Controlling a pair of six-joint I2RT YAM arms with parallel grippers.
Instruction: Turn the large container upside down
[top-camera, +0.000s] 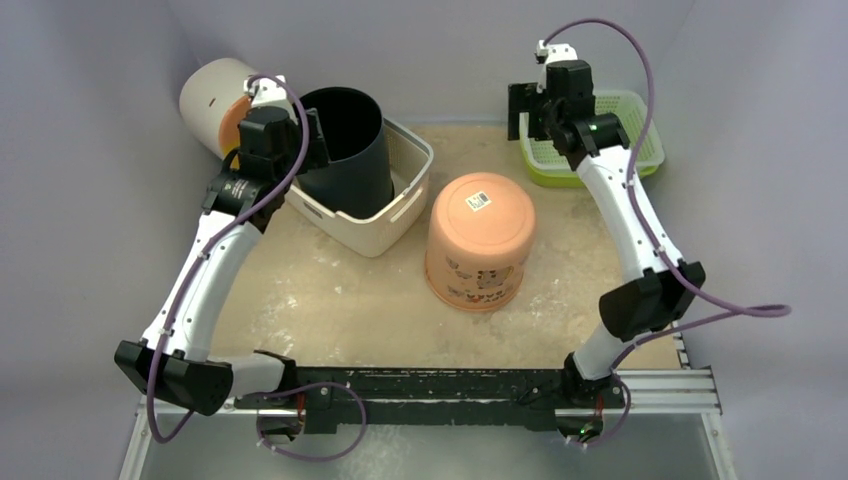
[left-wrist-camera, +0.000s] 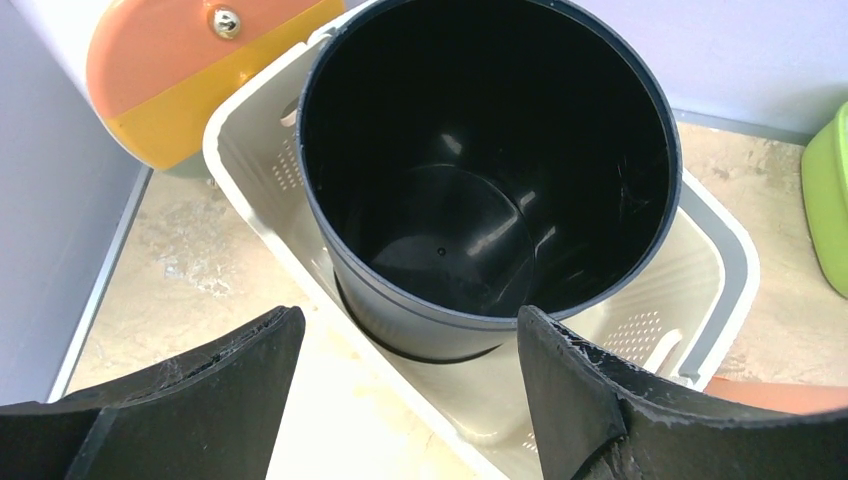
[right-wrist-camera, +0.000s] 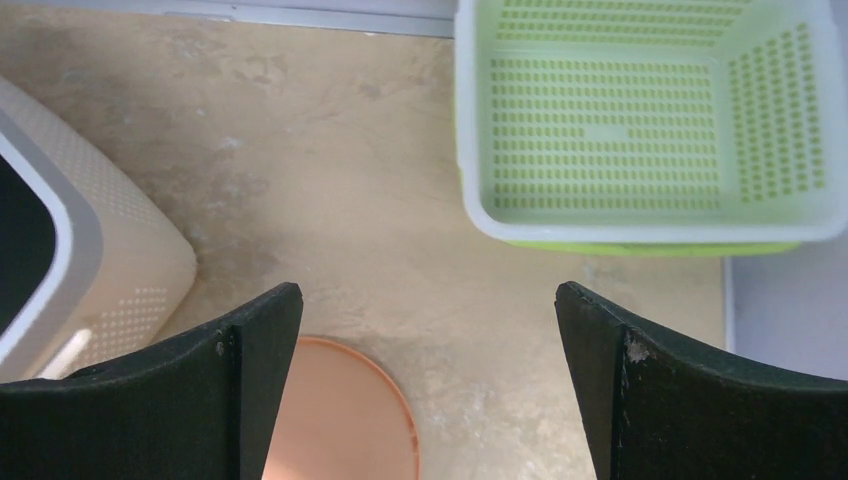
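A large orange container (top-camera: 480, 240) stands upside down in the middle of the table, its base with a white sticker facing up; its edge shows in the right wrist view (right-wrist-camera: 340, 420). A black container (top-camera: 345, 145) stands open side up, leaning a little, inside a cream basket (top-camera: 385, 215); the left wrist view looks into it (left-wrist-camera: 480, 180). My left gripper (top-camera: 312, 135) is open and empty, just left of the black container's rim (left-wrist-camera: 410, 400). My right gripper (top-camera: 522, 118) is open and empty at the back, beyond the orange container (right-wrist-camera: 428, 390).
A green perforated basket (top-camera: 590, 140) sits at the back right, empty inside (right-wrist-camera: 640, 120). A white cylinder with an orange lid (top-camera: 212, 100) lies at the back left against the wall (left-wrist-camera: 180, 80). The cream basket's rim (left-wrist-camera: 735, 260) surrounds the black container.
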